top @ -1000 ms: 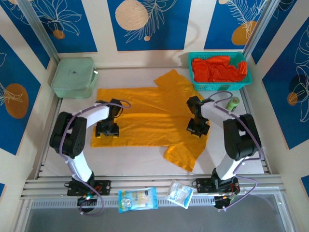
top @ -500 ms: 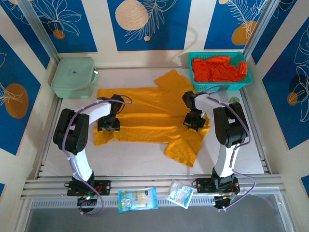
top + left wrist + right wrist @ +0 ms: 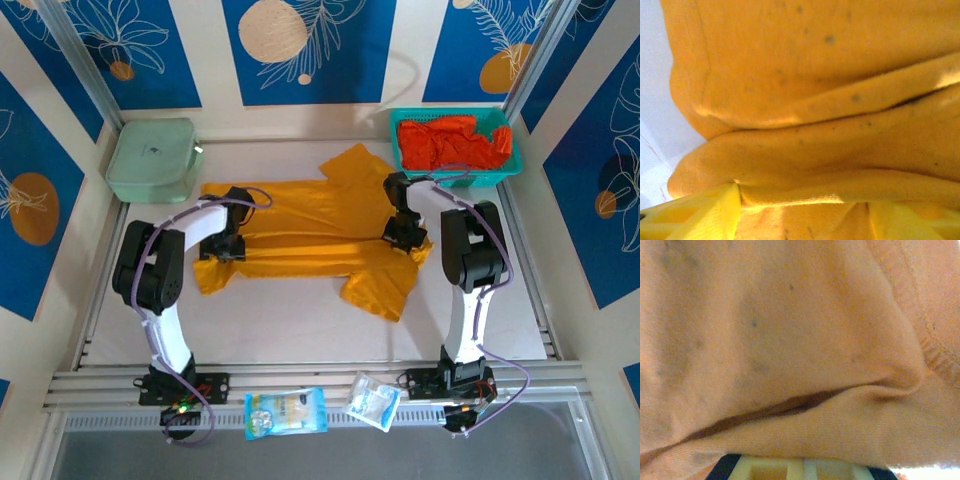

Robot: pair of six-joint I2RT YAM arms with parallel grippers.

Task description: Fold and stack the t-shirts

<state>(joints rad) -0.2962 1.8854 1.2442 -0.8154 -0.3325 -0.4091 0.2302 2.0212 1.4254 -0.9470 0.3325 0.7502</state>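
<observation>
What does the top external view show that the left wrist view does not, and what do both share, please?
Top external adds the wider scene: the left gripper and right gripper on the mustard-yellow t-shirt, the teal basket of red-orange shirts, and the pale green box. Left wrist adds close detail: a rolled fold against its yellow fingers, with small dark specks. Both show that t-shirt.

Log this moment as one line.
phase: fold | left gripper: open on yellow t-shirt | right gripper: shut on yellow t-shirt | red t-shirts: in basket
</observation>
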